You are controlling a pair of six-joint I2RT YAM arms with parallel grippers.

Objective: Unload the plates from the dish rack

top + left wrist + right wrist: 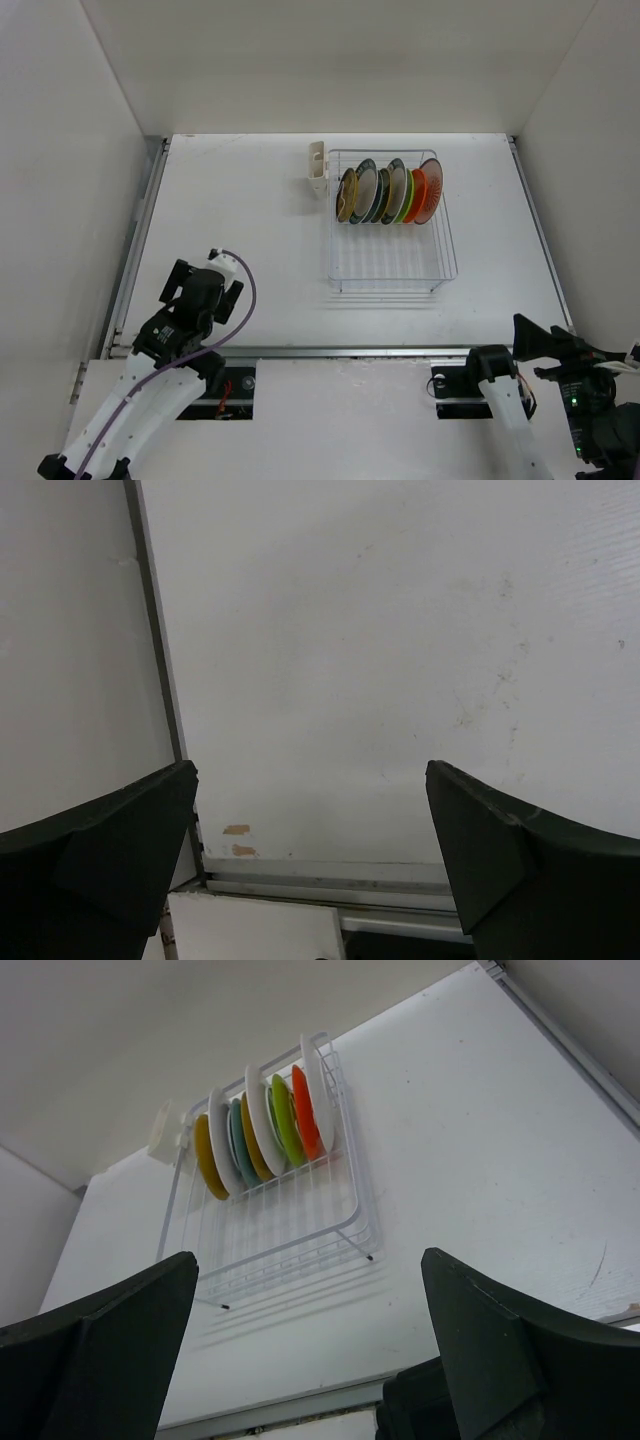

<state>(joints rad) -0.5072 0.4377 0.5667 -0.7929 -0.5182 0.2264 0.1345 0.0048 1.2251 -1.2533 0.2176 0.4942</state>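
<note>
waiting on the opening move here, nothing unloaded yet. the counter (250, 250) lies white under everything, and toward its far right stands the rack (390, 288), its near half bare wire. the plates (392, 192) all stand on edge in a tight row across the rack's far end, amber at the left by the cup (318, 170), orange and a white one at the right. both arms sit at the near edge, well apart from the rack. the left fingers (206, 284) are spread wide over the counter's near left, holding nothing. the right fingers (535, 338) are spread just as wide, empty too, looking up the counter at the rack. i'd call this the first reach. the right arm looks closer: it must travel forward, drop over an end plate, likely the rightmost, and straddle its rim before pinching, without nudging the neighbours packed beside it.
</note>
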